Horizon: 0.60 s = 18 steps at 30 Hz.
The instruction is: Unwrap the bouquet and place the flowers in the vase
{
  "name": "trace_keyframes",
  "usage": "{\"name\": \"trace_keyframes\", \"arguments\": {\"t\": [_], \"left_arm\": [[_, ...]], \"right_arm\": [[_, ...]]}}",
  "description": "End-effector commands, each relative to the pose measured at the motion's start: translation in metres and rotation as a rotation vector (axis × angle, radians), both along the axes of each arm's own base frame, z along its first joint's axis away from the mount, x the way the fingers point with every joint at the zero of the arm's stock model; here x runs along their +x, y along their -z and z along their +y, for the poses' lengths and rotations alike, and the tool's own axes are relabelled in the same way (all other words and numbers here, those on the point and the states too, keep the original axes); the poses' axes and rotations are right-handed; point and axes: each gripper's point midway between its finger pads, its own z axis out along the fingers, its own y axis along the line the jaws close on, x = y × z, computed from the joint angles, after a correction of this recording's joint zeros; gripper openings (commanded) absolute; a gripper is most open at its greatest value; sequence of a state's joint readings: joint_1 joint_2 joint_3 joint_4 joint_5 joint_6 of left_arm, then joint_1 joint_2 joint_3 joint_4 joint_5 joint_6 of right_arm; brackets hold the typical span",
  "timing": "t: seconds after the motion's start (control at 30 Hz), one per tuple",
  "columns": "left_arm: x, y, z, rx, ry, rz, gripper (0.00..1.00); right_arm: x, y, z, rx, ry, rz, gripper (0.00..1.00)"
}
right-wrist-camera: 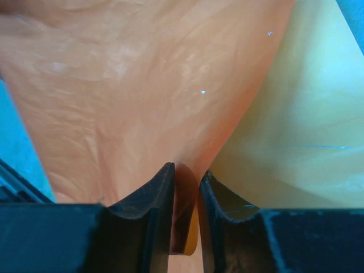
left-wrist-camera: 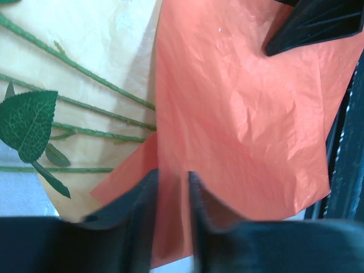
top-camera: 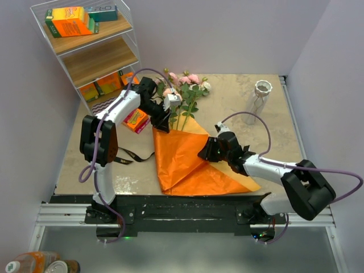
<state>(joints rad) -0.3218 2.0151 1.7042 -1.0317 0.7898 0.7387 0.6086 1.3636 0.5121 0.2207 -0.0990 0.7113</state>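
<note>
The bouquet is not yet undone: its orange paper [top-camera: 182, 159] lies folded over the stems mid-table. The flowers [top-camera: 187, 79], pink and cream, lie at the sheet's far end, their green stems [left-wrist-camera: 85, 74] running over its pale inner side. My left gripper [top-camera: 162, 120] is at the sheet's far left corner. Its jaws [left-wrist-camera: 173, 173] stand a little apart with the edge of the orange paper [left-wrist-camera: 239, 114] loose between them. My right gripper [top-camera: 203, 152] is at the sheet's right side, closing [right-wrist-camera: 186, 169] on a raised fold of orange paper [right-wrist-camera: 131, 85]. The vase [top-camera: 259, 99] stands upright at the far right, holding nothing.
A black ribbon [top-camera: 132, 154] lies loose on the table left of the paper. An orange packet [top-camera: 136, 120] lies beside my left gripper. A white wire shelf [top-camera: 91, 51] with boxes stands at the far left. Walls close the table's left, back and right sides.
</note>
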Motion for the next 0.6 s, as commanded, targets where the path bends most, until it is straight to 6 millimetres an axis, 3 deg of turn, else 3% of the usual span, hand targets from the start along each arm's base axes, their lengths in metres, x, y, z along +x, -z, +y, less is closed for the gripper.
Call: {"name": "trace_keyframes", "arguments": {"t": [0.0,0.03,0.1,0.13,0.23,0.27,0.33,0.37,0.43,0.47,0.53,0.57], "left_arm": [[0.018,-0.033,0.003,0.015,-0.085,-0.072,0.47],[0.019,-0.036,0.004,0.017,-0.093,-0.076,0.59],[0.022,-0.054,0.005,0.007,-0.123,-0.121,0.62],[0.026,-0.063,0.004,-0.006,-0.135,-0.159,0.75],[0.032,-0.1,0.008,-0.023,-0.193,-0.259,0.81],[0.032,-0.116,0.01,-0.03,-0.213,-0.294,0.99],[0.041,-0.139,0.017,-0.02,-0.293,-0.35,0.99],[0.042,-0.156,0.021,-0.033,-0.317,-0.386,0.99],[0.049,-0.176,0.025,-0.041,-0.391,-0.422,0.99],[0.048,-0.185,0.027,-0.045,-0.409,-0.439,0.99],[0.052,-0.199,0.032,-0.047,-0.461,-0.463,0.99],[0.051,-0.205,0.034,-0.049,-0.476,-0.474,0.99]], "right_arm": [[0.013,-0.051,0.008,0.096,-0.001,-0.151,0.23],[0.012,-0.052,0.005,0.079,-0.001,-0.146,0.22],[0.017,-0.067,0.006,0.07,-0.014,-0.185,0.21],[0.015,-0.069,0.008,0.069,-0.028,-0.179,0.21],[0.017,-0.088,0.015,0.088,-0.055,-0.21,0.18],[0.019,-0.097,0.017,0.093,-0.06,-0.231,0.18],[0.009,-0.11,0.026,0.086,-0.093,-0.255,0.18],[0.014,-0.125,0.029,0.063,-0.076,-0.304,0.18],[-0.006,-0.133,0.051,0.031,-0.143,-0.317,0.18],[-0.006,-0.15,0.06,0.031,-0.147,-0.356,0.18],[-0.026,-0.155,0.085,0.021,-0.211,-0.369,0.19],[-0.031,-0.169,0.096,0.033,-0.228,-0.398,0.19]]}}
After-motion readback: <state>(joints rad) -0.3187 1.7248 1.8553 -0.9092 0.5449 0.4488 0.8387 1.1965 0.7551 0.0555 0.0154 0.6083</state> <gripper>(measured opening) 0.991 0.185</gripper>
